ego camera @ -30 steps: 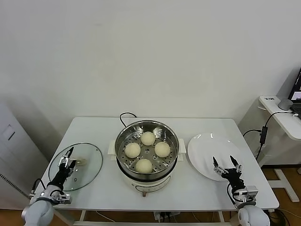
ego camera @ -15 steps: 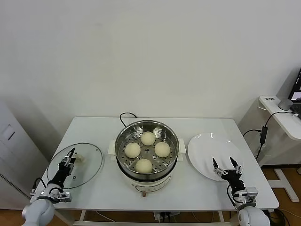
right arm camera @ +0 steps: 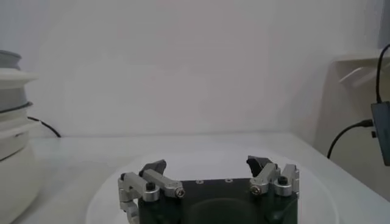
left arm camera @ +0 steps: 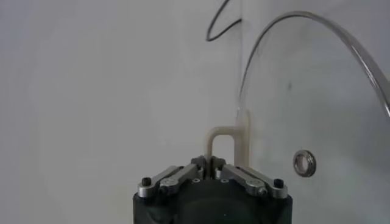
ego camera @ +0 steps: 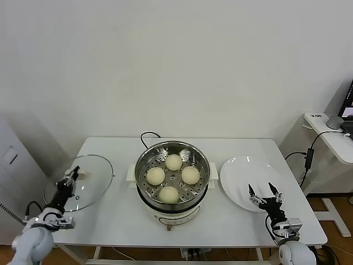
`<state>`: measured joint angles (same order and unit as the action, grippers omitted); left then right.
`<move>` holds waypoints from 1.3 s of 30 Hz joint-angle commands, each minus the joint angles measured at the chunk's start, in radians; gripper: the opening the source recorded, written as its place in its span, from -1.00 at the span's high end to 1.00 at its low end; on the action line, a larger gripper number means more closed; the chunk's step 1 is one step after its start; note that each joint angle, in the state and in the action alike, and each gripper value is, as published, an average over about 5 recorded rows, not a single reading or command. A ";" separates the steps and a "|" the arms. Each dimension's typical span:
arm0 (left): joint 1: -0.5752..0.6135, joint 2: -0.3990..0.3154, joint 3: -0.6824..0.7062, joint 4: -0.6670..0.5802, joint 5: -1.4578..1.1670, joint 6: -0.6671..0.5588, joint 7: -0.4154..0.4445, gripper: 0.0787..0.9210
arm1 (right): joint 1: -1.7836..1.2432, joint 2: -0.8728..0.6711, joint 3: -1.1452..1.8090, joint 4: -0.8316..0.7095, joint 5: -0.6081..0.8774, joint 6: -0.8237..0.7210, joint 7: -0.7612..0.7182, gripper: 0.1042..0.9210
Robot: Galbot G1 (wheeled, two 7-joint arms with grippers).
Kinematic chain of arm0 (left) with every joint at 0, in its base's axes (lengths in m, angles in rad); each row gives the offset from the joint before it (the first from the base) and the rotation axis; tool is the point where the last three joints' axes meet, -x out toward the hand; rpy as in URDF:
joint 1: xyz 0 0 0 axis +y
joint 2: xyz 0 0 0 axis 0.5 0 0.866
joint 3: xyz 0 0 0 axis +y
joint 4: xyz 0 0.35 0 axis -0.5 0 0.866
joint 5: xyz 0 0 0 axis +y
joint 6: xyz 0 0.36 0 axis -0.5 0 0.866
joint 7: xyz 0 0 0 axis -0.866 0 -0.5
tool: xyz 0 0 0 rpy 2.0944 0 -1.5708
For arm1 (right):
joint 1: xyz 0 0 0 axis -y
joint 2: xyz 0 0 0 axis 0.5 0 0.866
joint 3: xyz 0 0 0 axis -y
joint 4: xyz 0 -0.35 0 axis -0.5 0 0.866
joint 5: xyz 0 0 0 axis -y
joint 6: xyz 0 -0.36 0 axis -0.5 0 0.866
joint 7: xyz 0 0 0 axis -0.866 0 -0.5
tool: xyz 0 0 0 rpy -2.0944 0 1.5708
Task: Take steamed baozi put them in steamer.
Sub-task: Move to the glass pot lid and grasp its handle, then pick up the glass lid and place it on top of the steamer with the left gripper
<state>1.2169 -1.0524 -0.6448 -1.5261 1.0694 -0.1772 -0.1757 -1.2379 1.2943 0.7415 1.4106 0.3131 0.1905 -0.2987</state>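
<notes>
While the right gripper point(ego camera: 263, 192) waits with its two black fingers spread wide over the near rim of the flat round white plate point(ego camera: 242, 171), close to the near right corner of the white desk point(ego camera: 116, 221), the left gripper point(ego camera: 70, 178) is working at the left edge. It reaches forward and up from the near left corner, and its fingers are closed narrowly on the cream handle point(left arm camera: 228, 143) of the round glass lid point(ego camera: 79, 182). This lid is lifted and tilted, with its far rim higher than the near one and its face turned toward the robot; it hangs partly over the left edge of the desk.

At the middle of the desk stands the large shiny stainless-steel steamer point(ego camera: 172, 205) on a white electric base. Four smooth round cream-white steamed baozi point(ego camera: 156, 176) lie on its perforated tray in a diamond, near to each other. Being round, they show no long axis.
</notes>
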 commanded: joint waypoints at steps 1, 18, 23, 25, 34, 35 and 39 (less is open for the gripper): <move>0.020 0.101 -0.007 -0.279 -0.153 0.156 0.135 0.93 | -0.001 0.000 -0.001 0.011 0.001 -0.005 0.000 -0.76; 0.029 0.153 0.264 -0.612 -0.019 0.613 0.313 0.93 | 0.027 -0.018 -0.016 0.005 0.011 -0.013 0.003 -0.76; -0.041 0.134 0.406 -0.617 0.079 0.703 0.337 0.93 | 0.028 -0.022 -0.017 0.002 0.010 -0.014 0.004 -0.76; -0.071 0.117 0.453 -0.609 0.115 0.723 0.348 0.93 | 0.029 -0.024 -0.018 0.001 0.010 -0.015 0.005 -0.76; -0.159 0.001 0.627 -0.570 0.239 0.782 0.383 0.93 | 0.034 -0.024 -0.020 -0.001 0.007 -0.020 0.008 -0.76; -0.169 -0.012 0.642 -0.565 0.248 0.788 0.391 0.93 | 0.034 -0.024 -0.019 -0.001 0.007 -0.020 0.008 -0.76; -0.199 -0.050 0.683 -0.542 0.261 0.799 0.408 0.93 | 0.032 -0.025 -0.019 -0.001 0.007 -0.020 0.008 -0.76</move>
<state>1.1059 -1.0073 -0.1543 -2.0691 1.2221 0.5161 0.1812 -1.2058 1.2699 0.7236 1.4102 0.3199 0.1710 -0.2911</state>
